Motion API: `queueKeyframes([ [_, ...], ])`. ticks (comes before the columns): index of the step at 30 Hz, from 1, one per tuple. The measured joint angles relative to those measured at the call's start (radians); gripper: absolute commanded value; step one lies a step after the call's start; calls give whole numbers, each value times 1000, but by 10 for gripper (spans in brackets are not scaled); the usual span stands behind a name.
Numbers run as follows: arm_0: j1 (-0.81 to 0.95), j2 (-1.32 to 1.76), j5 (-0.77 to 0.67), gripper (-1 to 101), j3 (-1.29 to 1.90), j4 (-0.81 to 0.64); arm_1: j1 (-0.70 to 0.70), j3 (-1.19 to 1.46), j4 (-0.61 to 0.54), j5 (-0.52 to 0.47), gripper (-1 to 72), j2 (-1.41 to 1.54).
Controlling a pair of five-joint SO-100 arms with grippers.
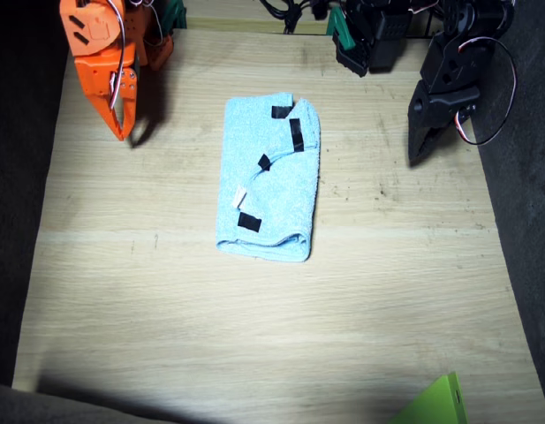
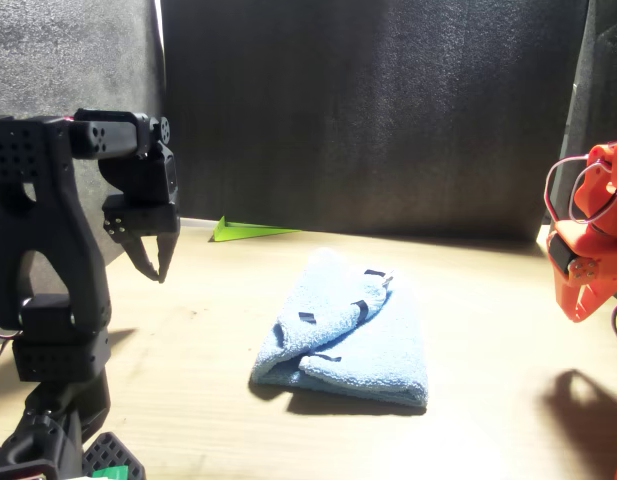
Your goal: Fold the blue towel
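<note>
Fixed view showed one blue towel (image 1: 270,181) lying folded in a narrow rectangle at the middle of the wooden table (image 1: 166,300), four black tape strips (image 1: 296,134) on top. Two arms stood apart from it: the orange right gripper (image 1: 124,119) and black left gripper (image 1: 422,146), both nearly closed and holding nothing. Any further fold would likely need pinching both corners of one short edge together. One green object (image 1: 435,405) sat near the edge.
</note>
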Motion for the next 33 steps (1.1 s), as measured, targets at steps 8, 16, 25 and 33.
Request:
queueKeyframes([
  [8,31,759,32,-3,644,-176,28,446,-170,-132,-1,558],
  [16,172,1486,29,-3,922,80,-170,606,64,-120,-1,1158],
  [25,204,1539,32,-3,930,98,-265,603,100,-34,-1,1158],
  [33,219,1536,32,-3,930,98,-288,603,100,-32,-1,1158],
])
